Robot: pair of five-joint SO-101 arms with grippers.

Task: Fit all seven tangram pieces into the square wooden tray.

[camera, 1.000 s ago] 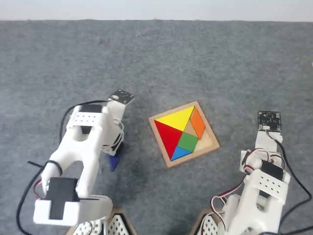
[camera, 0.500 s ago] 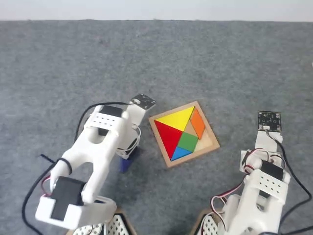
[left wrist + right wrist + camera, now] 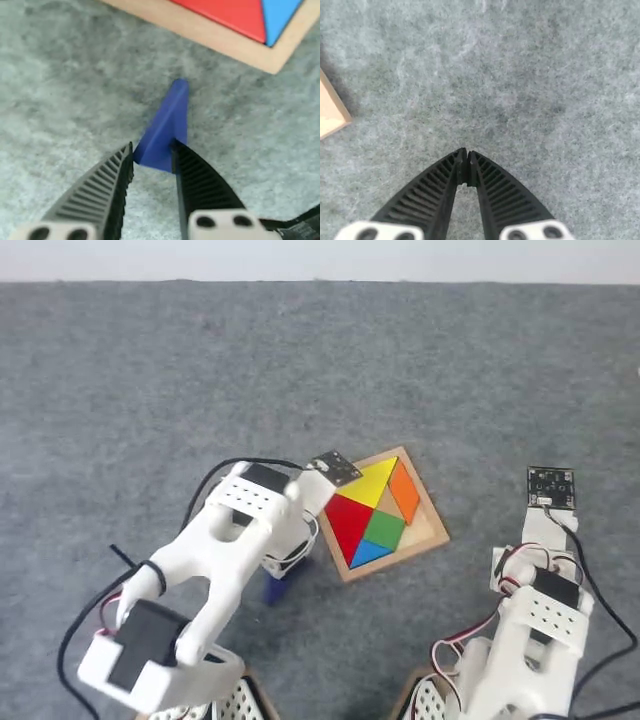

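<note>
Mid-carry, I judge, the left gripper (image 3: 152, 148) grasps the dark blue triangular piece (image 3: 167, 122) beside the square wooden tray (image 3: 220, 42) (right gripper (image 3: 465, 154) pinched closed, empty), which next needs lifting into the tray's bare gap.

Likely a robotics lab (grey felt tabletop (image 3: 130, 360)).

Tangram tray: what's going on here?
The left gripper is shut on a dark blue piece just beside the wooden tray. The tray holds yellow, red, orange, green and light blue pieces, with bare wood left. The right gripper is shut and empty over the mat.
</note>
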